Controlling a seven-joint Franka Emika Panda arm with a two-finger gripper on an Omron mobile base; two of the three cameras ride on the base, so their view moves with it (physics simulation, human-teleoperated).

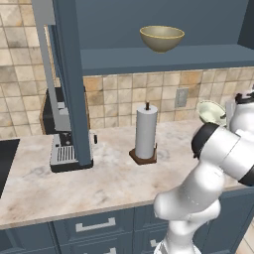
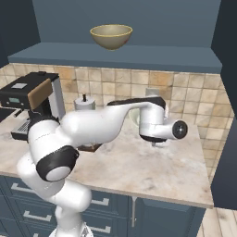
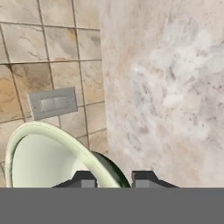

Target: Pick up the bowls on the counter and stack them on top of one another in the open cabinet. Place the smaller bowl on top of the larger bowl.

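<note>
In the left base view, a dark coffee machine with a metal drip grille [image 1: 63, 149] stands at the far left of the beige marbled stone tabletop [image 1: 99, 188], partly behind the tall side panel of the dark blue-grey wall cabinet [image 1: 69, 74]. To its right, a white paper towel roll on a brown wooden base [image 1: 146, 133] stands upright near the tiled backsplash. Above it, on the cabinet's flat shelf, sits the wide tan-yellow bowl with a paler rim [image 1: 161, 38], upright and alone (1 of the 2 bowls).

Further right, the small pale greenish-white bowl [image 1: 210, 112] is tilted on edge above the tabletop, just beside the white arm's wrist and in front of a grey wall outlet plate [image 1: 181, 97].

In the hand view the same small bowl [image 3: 48, 157] fills the lower left, its rim running between the 2 dark fingertips [image 3: 144, 178] of the claw [image 3: 114, 180]. The claw is clamped on that rim, 1 finger inside the bowl and 1 outside. The outlet plate [image 3: 52, 103] lies behind the bowl, the tabletop [image 3: 166, 87] to the right.
</note>
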